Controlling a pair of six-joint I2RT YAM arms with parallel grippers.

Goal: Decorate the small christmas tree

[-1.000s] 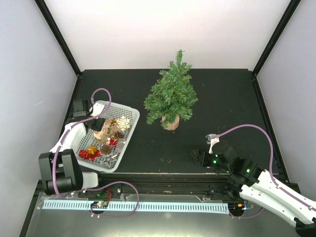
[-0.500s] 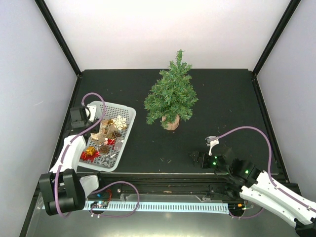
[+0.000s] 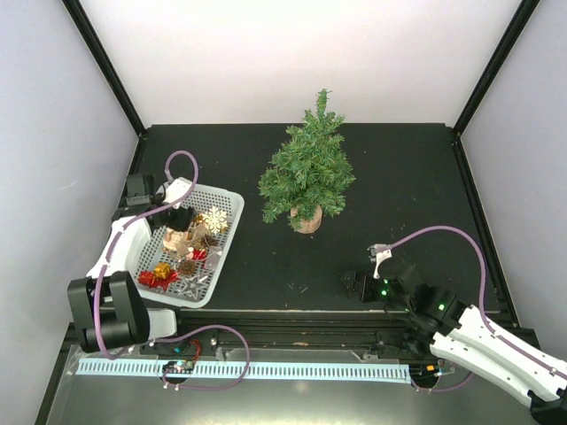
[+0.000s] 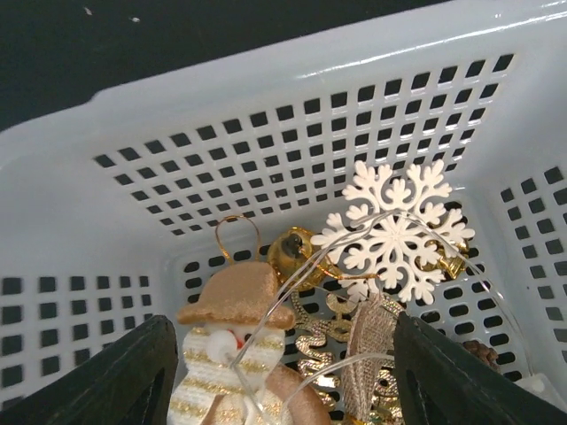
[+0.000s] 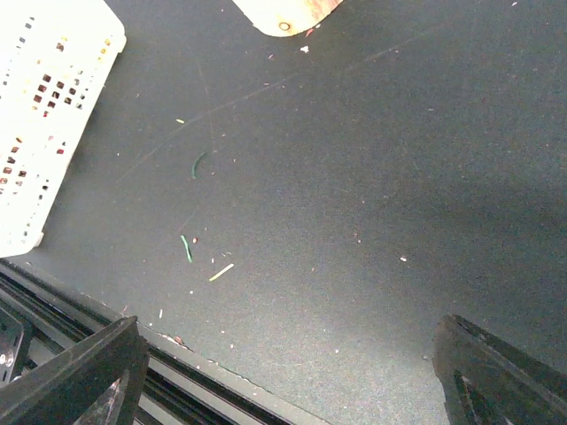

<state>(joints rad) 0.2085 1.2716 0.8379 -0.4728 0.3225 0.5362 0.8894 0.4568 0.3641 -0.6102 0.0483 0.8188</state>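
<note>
**Left claw back over the ornament heap, jaws wide**

Since half a second ago, the left arm has swung inward. In the top view its left claw (image 3: 177,217) now hangs over the far end of the white basket (image 3: 237,221), above the piled ornaments. The right claw (image 3: 354,283) has barely shifted and sits low near the front edge. The small christmas tree (image 3: 307,173) stands upright on its wood base mid-surface, well apart from both arms and undecorated. Bare black surface (image 3: 399,195) lies between basket and tree, so a carry across has open room. The side wall is close behind the left arm, which leaves little room to back away.

In the left wrist view, the left claw (image 4: 283,381) is spread, with nothing pinched. Below it lie a snowman figure (image 4: 232,336), a white snowflake (image 4: 394,230) and a gold bell (image 4: 292,252). A thin wire (image 4: 282,299) loops over all of them. I judge that wire the main hazard: closing on it could lift several pieces at once or drag the light basket. The basket wall (image 4: 266,150) rises just ahead, so a forward drift would strike it.

In the right wrist view, the right claw (image 5: 283,390) is spread and empty over bare surface with a few loose needles. The tree's base (image 5: 288,13) and the basket corner (image 5: 44,115) sit at the frame's edges, well clear. The front rail runs close below, so it has room only forward.
</note>
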